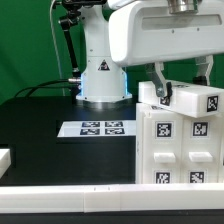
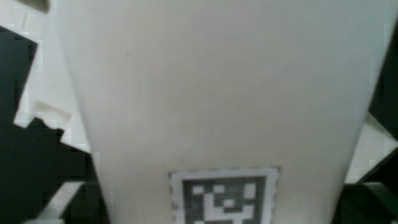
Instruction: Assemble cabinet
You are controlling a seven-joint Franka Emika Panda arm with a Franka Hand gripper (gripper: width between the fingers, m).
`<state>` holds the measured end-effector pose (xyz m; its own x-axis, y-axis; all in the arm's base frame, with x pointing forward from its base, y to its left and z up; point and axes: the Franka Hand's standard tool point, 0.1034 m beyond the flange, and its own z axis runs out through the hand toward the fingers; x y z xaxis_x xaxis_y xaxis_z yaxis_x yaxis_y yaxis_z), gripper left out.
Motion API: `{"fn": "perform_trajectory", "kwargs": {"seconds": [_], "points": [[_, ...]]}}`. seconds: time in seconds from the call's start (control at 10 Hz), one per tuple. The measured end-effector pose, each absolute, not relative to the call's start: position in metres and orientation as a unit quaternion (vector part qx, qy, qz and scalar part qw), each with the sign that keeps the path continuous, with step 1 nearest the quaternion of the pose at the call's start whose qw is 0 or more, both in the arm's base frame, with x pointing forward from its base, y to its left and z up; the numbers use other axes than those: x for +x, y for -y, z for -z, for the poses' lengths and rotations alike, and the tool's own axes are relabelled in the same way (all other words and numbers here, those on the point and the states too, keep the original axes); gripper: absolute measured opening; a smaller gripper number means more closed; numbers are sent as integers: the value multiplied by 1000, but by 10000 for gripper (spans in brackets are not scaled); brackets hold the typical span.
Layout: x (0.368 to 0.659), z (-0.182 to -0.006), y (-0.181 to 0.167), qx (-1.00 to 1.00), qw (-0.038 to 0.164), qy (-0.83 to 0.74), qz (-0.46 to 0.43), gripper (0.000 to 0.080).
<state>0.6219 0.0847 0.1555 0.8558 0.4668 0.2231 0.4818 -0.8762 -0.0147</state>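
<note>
The cabinet (image 1: 183, 145), a large white box with several recessed tagged panels, stands at the exterior view's right. A white tagged block (image 1: 200, 101) sits along its top. My gripper (image 1: 161, 88) reaches down onto the middle of the cabinet's top, its fingers closed against a white piece there. In the wrist view a long white panel (image 2: 205, 100) with one tag (image 2: 226, 196) fills the space between my fingers (image 2: 54, 205); the panel's sides touch both fingers. The gripper (image 2: 214, 205) appears shut on this panel.
The marker board (image 1: 100, 128) lies on the black table in front of the white robot base (image 1: 103, 85). A white rail (image 1: 90, 196) runs along the front edge. A small white piece (image 1: 5, 157) shows at the exterior view's left edge.
</note>
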Motion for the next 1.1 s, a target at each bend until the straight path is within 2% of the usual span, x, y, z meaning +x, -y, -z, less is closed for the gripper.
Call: {"fn": "perform_trajectory", "kwargs": {"seconds": [0.2,1.1], "points": [[622,-155,-85,-968,37,226,106,557],[628,-158,-76,-987,65,-89,115,560]]}}
